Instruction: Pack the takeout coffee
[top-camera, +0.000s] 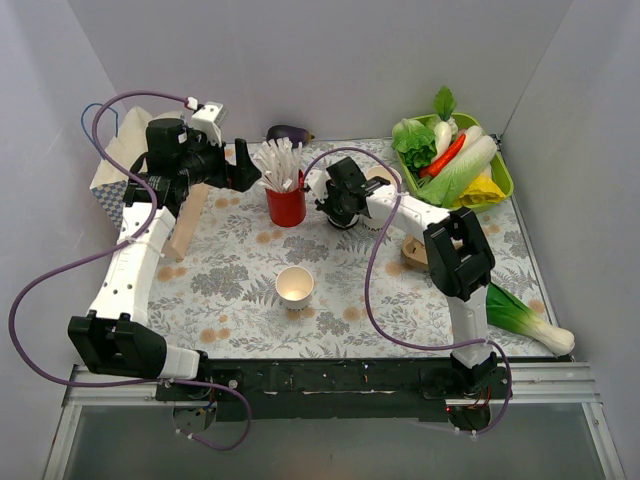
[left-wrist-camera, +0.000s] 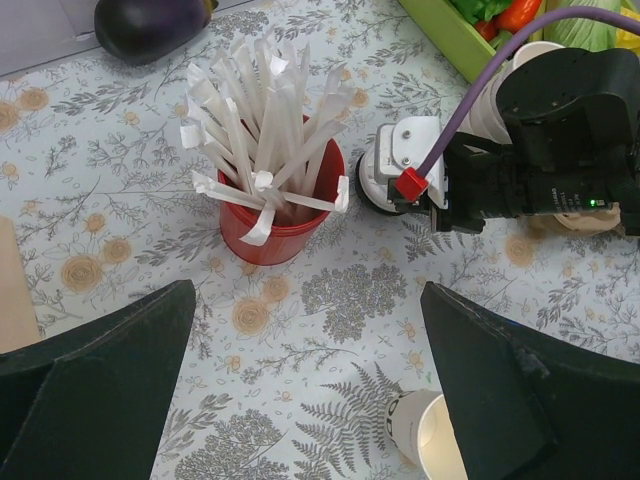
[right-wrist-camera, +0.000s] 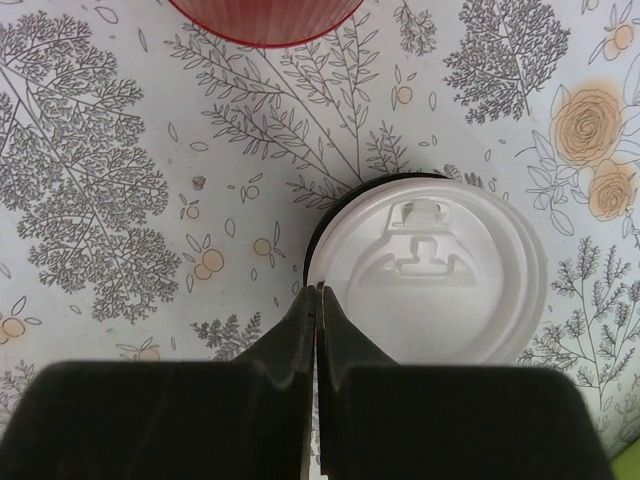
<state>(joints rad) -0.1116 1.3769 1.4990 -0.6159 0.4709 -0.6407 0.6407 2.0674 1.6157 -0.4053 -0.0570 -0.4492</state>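
**Overhead and wrist views.** A loose white lid lies over a black one on the floral tablecloth (top-camera: 225, 295). It is just right of the red cup (top-camera: 286, 205) of white sticks (left-wrist-camera: 262, 120), near it but not touching.

**Right gripper** (right-wrist-camera: 318, 300): the jaws are clenched flat together, and the tips lie over the left rim of the loose white lid (whether they pinch that rim cannot be told).

**Left gripper** (left-wrist-camera: 310, 400): the jaws are released wide and hold nothing. It hangs raised, to the left of the red cup.

**Other items:** a lidless paper cup (top-camera: 295, 286) stands on the arm-base side of the red cup. An eggplant (top-camera: 289, 133) lies on its far side.
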